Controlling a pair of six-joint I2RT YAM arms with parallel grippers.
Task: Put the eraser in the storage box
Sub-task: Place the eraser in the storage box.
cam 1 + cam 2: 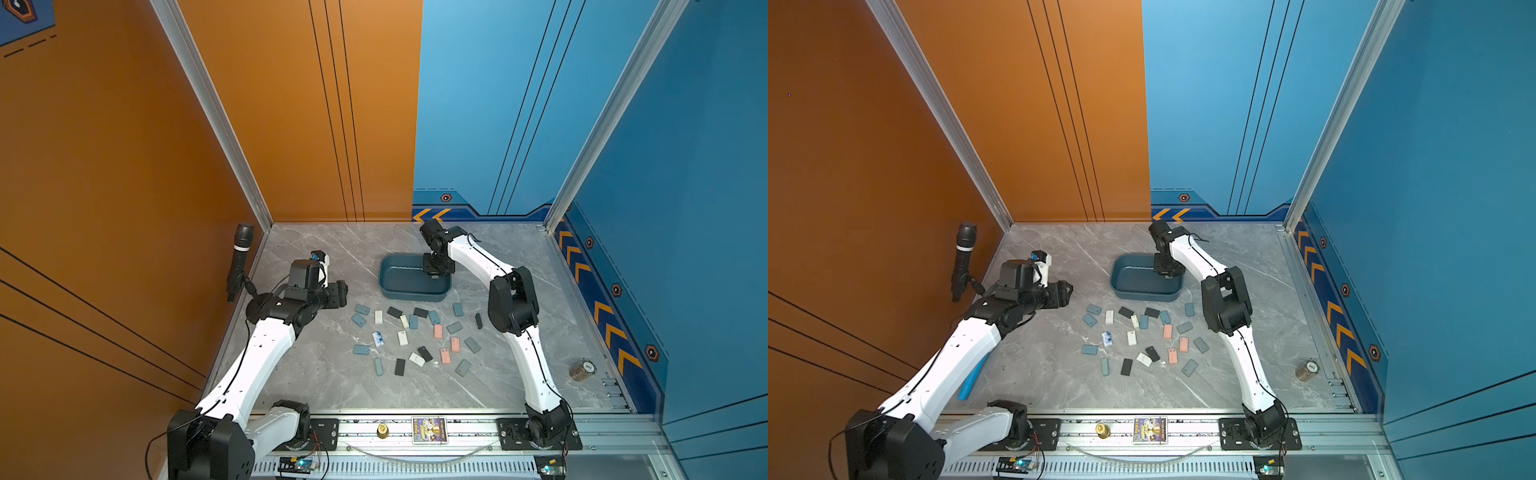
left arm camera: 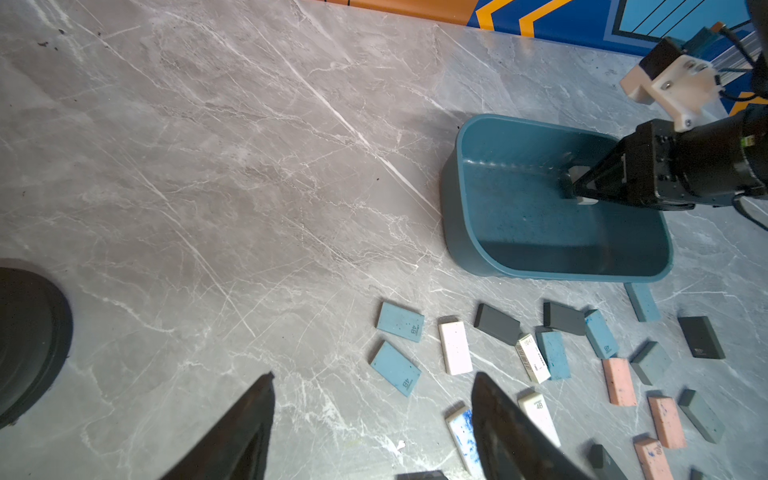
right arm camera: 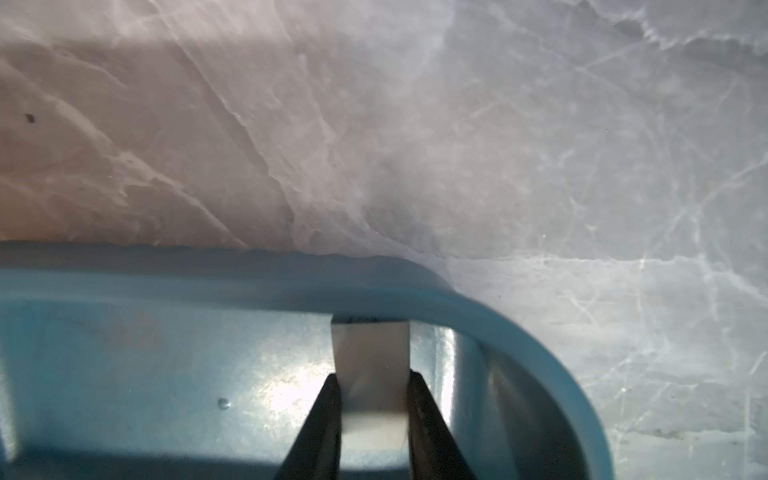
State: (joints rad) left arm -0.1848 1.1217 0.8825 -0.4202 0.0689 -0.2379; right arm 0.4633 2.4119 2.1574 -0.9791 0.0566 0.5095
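Right arm [image 1: 478, 257] bends over the far side of the storage box [image 1: 411, 296]. The right jaws point down inside it near a rounded corner, closed on the white eraser [image 3: 370, 357]. The eraser's long axis runs in line with the jaws, its far end close under the rim [image 3: 249, 282]. The left jaws stand apart, holding nothing, above bare tabletop [image 2: 208, 166], well apart from the box. Loose erasers [image 1: 402, 337] lie near its front wall.

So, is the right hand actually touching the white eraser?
Touching. In the right wrist view the white eraser sits between the fingers of the right hand, with no gap on either side.
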